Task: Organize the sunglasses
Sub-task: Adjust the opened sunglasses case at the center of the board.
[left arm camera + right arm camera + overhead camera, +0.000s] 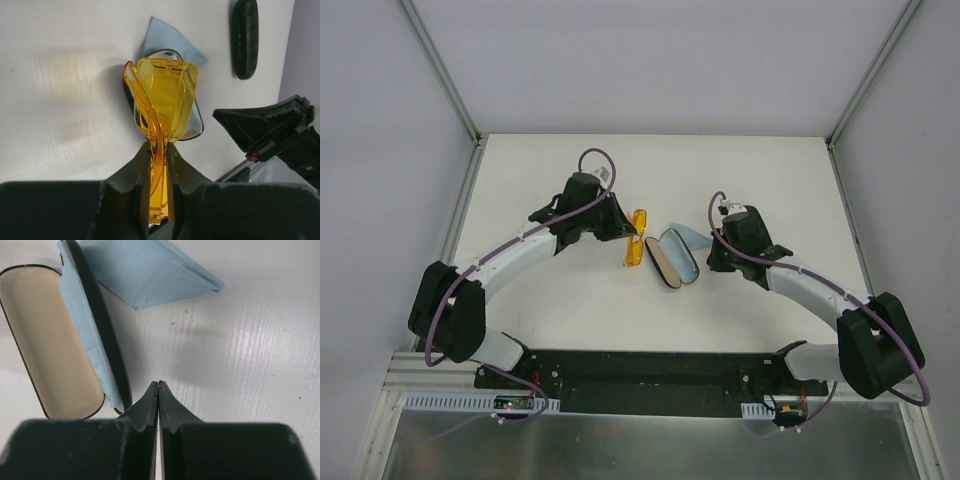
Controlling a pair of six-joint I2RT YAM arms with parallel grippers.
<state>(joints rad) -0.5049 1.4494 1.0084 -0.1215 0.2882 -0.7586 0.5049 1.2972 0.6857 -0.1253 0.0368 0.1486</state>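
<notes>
- Two pincers, two states. The left gripper point(159, 149) is pinched narrow on the folded orange sunglasses point(167, 95), clamping the middle, so the lenses and temples stand out on both sides of the fingertips. The right gripper point(158, 388) is pressed fully together on nothing.
- The orange pair hangs above the table point(570, 300), just left of the open case point(47, 340), whose cream lining faces up. The right gripper sits just right of that case.
- Handling, by my judgement: light, stiff, smooth plastic that could slip or twist in so narrow a pinch. The thin temples and hinges look breakable. A hold across the folded temples and frame together seems safest, clear of the lens faces.
- One blue cloth point(150, 270) lies folded on the table beyond the case, and a second cloth point(82, 340) drapes its lid.
- Hidden: the wire-framed pair shows in no view. From the left wrist, the glasses cover most of the case beneath. A closed black case point(245, 37) appears there at far right, but I cannot find it from above.
</notes>
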